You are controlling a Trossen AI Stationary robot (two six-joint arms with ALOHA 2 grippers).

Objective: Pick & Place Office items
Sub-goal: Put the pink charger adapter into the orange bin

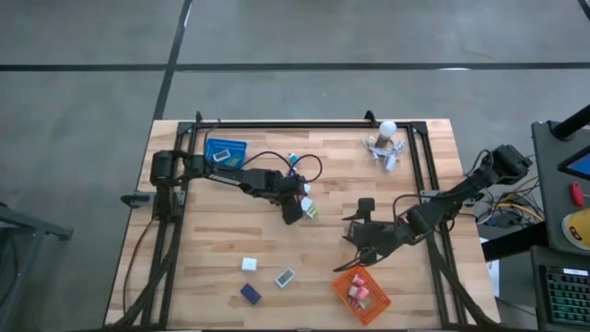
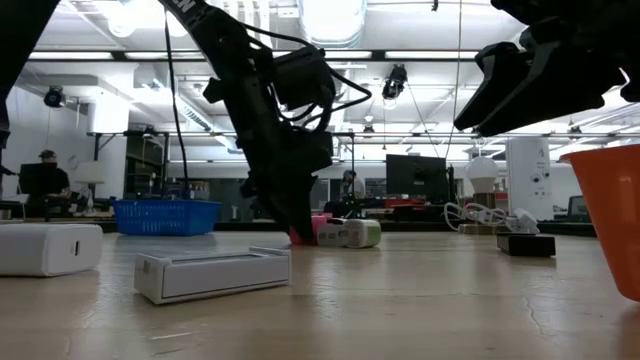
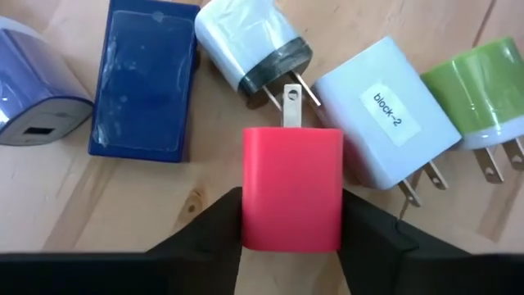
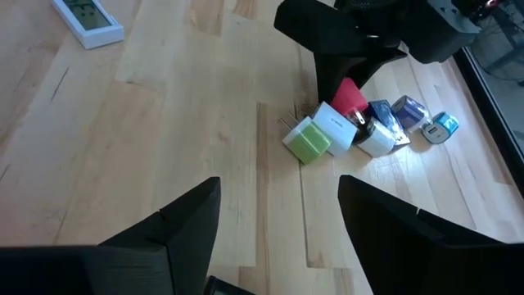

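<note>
Reaching down mid-table — left pincer [image 3: 292, 215] clamping red block [image 3: 292, 187]

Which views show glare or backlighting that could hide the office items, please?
Low view: bright ceiling lights silhouette both arms, and the red charger is barely visible. Left wrist view: even light, red charger between the left pincer fingers, sheen on the blue box.

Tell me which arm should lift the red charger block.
Left. The left gripper already straddles the red charger block, fingers against both sides. The right gripper hangs open, well away from that cluster.
</note>
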